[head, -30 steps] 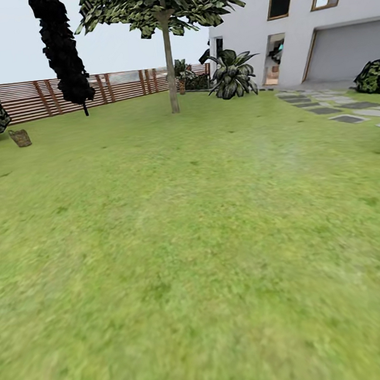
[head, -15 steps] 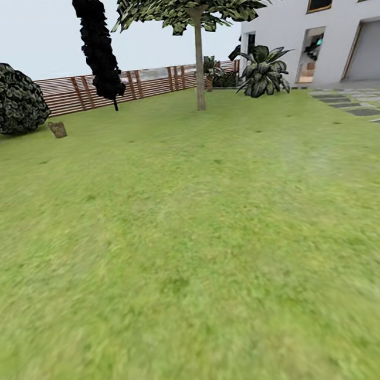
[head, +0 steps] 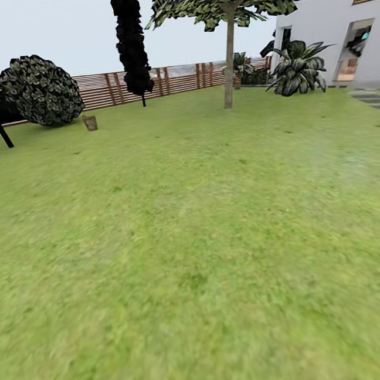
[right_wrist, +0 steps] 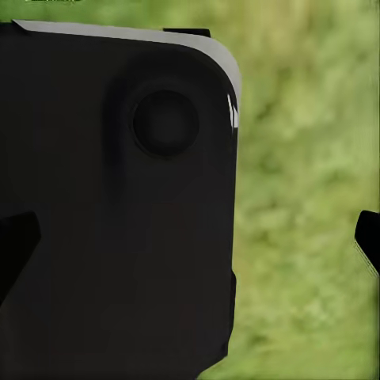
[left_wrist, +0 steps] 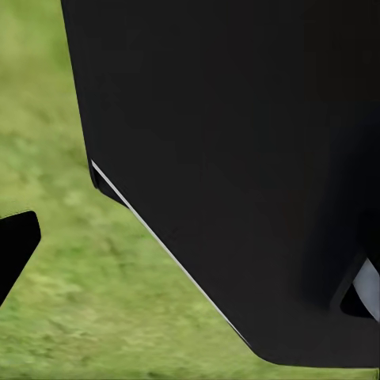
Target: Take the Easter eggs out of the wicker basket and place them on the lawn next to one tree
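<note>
lawn [head: 196, 242] everywhere, leafy tree [head: 229, 61] far off near the white house [head: 336, 26], a small brown thing [head: 90, 123], maybe the basket, sits by the fence [head: 171, 80], can't tell either claw's state

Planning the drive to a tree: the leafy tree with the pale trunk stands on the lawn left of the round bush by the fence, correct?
Not quite. In the head view the tree stands on the lawn right of the round bush, which is by the fence.
</note>
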Robot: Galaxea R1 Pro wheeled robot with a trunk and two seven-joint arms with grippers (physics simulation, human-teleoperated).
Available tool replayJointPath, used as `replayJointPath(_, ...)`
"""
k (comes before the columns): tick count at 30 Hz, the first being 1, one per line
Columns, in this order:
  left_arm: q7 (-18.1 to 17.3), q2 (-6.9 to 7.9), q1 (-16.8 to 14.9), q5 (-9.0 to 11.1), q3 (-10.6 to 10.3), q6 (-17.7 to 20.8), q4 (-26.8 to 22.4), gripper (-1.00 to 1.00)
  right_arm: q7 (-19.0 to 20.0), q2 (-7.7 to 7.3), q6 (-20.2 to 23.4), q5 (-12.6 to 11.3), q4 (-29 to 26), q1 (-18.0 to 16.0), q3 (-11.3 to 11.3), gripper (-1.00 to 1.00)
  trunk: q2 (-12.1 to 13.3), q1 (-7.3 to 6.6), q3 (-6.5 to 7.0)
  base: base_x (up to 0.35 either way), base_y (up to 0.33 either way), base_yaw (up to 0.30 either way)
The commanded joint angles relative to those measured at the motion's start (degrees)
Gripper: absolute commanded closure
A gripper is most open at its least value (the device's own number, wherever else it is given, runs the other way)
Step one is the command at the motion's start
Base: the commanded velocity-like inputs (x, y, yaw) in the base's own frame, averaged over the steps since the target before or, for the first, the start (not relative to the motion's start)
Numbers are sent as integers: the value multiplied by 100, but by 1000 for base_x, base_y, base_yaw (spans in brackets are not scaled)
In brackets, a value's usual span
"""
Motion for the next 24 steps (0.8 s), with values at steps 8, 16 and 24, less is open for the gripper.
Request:
replayJointPath(8, 1, -1, 4, 5, 3, -3, -10, -100, -3, 0, -19, 2, 5, -3, 4, -100, -2, 0, -3, 8, 0, 285)
replayJointPath(16, 0, -1, 5, 5, 3, -3, -10, -100, -3, 0, -19, 2, 5, -3, 3, -100, -2, 0, -3, 89, 0, 285)
replayJointPath(24, -4, -1, 6, 5, 3, -3, -10, -100, -5, 8, -20, 2, 5, -3, 3, -100, -2, 0, -3, 106, 0, 285)
